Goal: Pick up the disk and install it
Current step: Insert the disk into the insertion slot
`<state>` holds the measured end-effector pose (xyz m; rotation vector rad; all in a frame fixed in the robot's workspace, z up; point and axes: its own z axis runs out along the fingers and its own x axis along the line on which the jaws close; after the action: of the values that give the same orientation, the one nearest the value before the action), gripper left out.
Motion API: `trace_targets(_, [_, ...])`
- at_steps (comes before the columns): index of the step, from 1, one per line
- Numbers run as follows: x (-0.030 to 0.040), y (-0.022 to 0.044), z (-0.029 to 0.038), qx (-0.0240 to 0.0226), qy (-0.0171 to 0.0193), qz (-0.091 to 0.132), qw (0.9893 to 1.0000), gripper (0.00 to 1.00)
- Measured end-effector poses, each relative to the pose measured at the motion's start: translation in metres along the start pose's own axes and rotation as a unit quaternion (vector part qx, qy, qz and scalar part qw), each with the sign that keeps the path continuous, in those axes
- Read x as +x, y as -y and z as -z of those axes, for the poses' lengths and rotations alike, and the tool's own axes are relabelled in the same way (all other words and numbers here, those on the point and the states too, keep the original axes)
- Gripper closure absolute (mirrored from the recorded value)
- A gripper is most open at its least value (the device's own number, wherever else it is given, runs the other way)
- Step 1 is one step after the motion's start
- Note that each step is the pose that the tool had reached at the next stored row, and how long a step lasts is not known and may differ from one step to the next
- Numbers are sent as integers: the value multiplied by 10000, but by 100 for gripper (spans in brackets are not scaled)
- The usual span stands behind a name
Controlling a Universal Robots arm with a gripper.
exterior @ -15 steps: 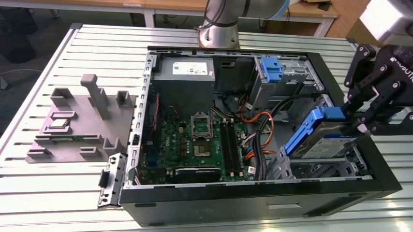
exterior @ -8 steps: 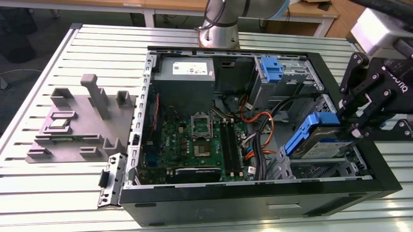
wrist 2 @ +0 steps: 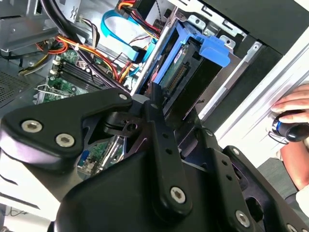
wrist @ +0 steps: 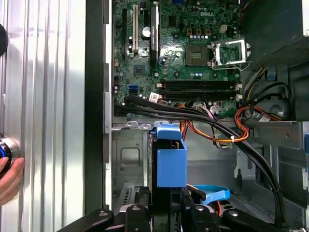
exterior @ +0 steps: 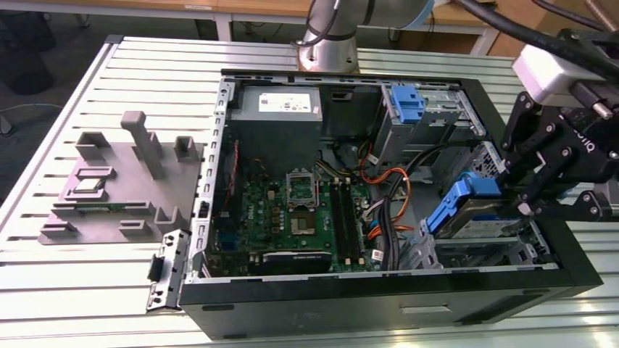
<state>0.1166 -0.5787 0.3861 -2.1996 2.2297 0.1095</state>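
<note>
both fingers of my gripper [exterior: 527,206] are closed on the disk [exterior: 474,217], pinching it by one end. i hold it tilted over the metal drive bay [exterior: 483,250], in the corner of the open computer case [exterior: 387,293] at the exterior view's right. its blue side rails show along its edges. i cannot tell whether it is resting in the bay or just clear of it. in the second wrist view one of my black fingers lies against the disk's edge, close to its connector.

near the bay, orange and black cables [exterior: 387,185] run across to the green motherboard [exterior: 300,210]. a grey power supply [exterior: 280,109] sits at the far end of the case, with a bare blue bracket [exterior: 408,101] beside it. the case lies on a slatted metal table [exterior: 145,69]. a grey fixture [exterior: 126,181] stands on the table well apart from me, at the exterior view's left. outside the case wall, a person's hand [wrist 2: 292,104] rests on a dark knob with a blue ring [wrist 2: 289,129].
</note>
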Motion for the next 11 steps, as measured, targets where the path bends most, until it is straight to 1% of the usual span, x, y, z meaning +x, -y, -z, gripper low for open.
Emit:
trace_targets(7, [0,0,-1,0,-1,0,10000,64])
trace_targets(8, [0,0,-2,0,-1,0,10000,58])
trace_targets(9, [0,0,-2,0,0,0,10000,58])
trace_targets(10, [0,0,-2,0,-1,0,10000,52])
trace_targets(11, [0,0,-3,0,-1,0,10000,52])
